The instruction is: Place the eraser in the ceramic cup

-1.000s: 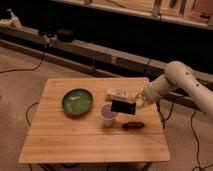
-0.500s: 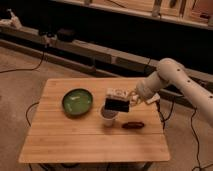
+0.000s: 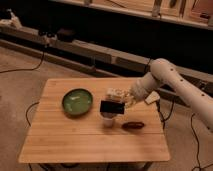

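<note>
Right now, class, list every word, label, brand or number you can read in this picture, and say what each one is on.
None can be read.
Pale printed box: markings too blurred to read.
Eraser, held by the gripper above the ceramic cup: no text visible.
Green dish and wooden table: no text visible.

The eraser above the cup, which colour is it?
Black; the eraser sits at the gripper, in the camera view.

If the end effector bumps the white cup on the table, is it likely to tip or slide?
The cup looks small and upright on smooth wood, so it would probably slide before tipping. A knock near its rim might topple it, since it seems narrow. The end effector holds the eraser just above it, so contact looks plausible.
</note>
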`<state>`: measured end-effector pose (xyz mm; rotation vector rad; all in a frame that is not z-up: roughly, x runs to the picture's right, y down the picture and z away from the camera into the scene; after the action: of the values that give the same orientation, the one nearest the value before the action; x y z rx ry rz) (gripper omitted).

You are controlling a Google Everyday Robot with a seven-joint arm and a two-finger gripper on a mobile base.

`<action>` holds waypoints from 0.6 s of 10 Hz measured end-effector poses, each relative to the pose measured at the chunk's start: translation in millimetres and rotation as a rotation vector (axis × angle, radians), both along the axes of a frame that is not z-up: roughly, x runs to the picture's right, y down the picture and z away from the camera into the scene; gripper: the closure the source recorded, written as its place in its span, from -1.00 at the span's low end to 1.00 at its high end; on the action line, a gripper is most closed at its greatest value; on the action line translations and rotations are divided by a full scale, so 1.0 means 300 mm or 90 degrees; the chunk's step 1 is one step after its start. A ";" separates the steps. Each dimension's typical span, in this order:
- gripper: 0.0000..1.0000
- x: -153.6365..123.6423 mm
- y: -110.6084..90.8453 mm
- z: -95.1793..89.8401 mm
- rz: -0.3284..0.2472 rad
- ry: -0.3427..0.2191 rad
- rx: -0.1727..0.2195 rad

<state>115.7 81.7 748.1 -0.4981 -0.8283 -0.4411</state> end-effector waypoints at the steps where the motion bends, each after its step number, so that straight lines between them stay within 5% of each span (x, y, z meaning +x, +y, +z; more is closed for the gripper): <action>1: -0.30 -0.005 0.002 0.002 -0.004 -0.002 0.001; 3: -0.58 -0.011 -0.002 0.001 -0.011 -0.003 0.005; 6: -0.60 -0.011 0.000 0.007 -0.012 0.002 0.003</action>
<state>112.3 81.7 750.1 -0.5025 -0.8202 -0.4602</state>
